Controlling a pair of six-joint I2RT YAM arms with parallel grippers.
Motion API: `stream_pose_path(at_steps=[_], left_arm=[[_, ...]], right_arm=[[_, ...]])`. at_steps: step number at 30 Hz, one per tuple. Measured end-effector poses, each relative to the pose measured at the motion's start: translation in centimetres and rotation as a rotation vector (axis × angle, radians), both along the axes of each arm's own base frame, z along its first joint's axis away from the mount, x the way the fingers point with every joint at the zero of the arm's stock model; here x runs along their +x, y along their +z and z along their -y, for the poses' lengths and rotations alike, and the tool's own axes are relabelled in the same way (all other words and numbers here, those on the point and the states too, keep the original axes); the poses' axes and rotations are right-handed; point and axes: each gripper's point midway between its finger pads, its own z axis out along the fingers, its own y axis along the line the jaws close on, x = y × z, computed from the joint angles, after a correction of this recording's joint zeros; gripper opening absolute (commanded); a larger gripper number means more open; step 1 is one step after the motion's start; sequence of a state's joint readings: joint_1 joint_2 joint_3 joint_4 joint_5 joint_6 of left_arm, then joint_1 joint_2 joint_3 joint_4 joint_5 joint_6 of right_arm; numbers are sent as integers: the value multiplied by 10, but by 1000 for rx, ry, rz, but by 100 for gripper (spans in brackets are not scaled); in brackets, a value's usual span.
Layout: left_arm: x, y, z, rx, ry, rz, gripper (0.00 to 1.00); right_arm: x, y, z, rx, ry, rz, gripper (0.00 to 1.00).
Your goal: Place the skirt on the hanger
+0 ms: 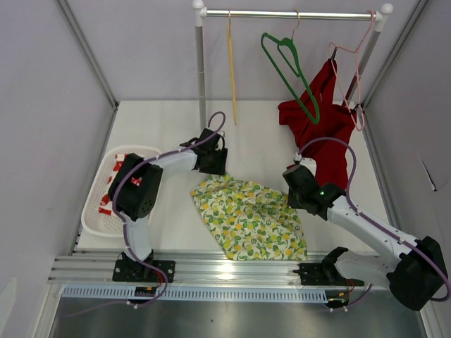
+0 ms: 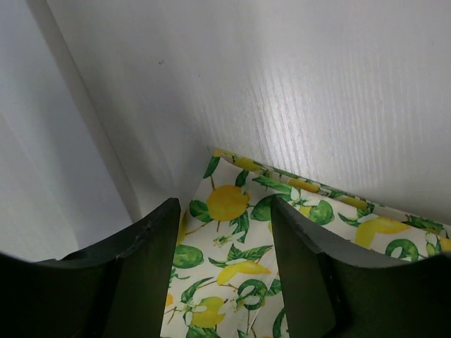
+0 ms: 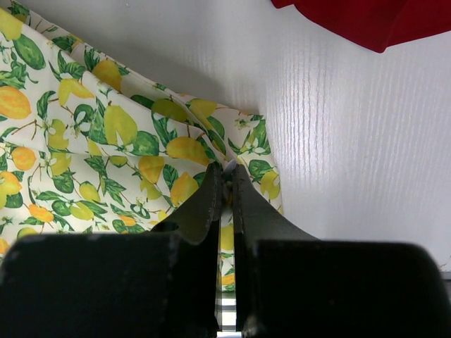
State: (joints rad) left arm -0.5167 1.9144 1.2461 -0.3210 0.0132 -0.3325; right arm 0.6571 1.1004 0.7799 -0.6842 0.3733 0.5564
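Barely begun: skirt (image 1: 250, 217) flat on tabletop (image 1: 169, 141), right end effector (image 3: 227, 186) clamped on its edge, left end effector (image 2: 225, 204) apart over a corner, green hanger (image 1: 292, 74) bare on rail (image 1: 296, 13), lifting and hanging yet to do.

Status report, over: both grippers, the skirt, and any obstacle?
Left gripper open over skirt corner. Right gripper shut on skirt edge. Skirt flat on table. Green hanger on rail, red garment beside it.

The fingers (image 3: 203, 208) of the right gripper (image 3: 227, 177) are pressed together, pinching a raised fold of the lemon-print skirt (image 3: 91, 134) near its edge. The skirt lies on the white worktop (image 3: 352, 127). A red garment (image 3: 373, 17) occupies the upper right corner.
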Motion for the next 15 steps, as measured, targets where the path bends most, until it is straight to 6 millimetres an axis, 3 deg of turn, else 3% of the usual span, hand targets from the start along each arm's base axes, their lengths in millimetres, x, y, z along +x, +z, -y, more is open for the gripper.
stream_pose_path(at_steps=[5,6,10,15], left_arm=[[-2,-6,3,-2,-23,-29,38],[-1,-6,4,-4,-29,-30,26],[-2,-6,6,-17,-37,-40,0],[-1,-1,8,-32,-46,-39,0]], right_arm=[[0,0,0,3,1,-3,0],[0,0,0,2,3,-3,0],[3,1,1,2,-2,-3,0],[15,12,2,12,-25,12,0]])
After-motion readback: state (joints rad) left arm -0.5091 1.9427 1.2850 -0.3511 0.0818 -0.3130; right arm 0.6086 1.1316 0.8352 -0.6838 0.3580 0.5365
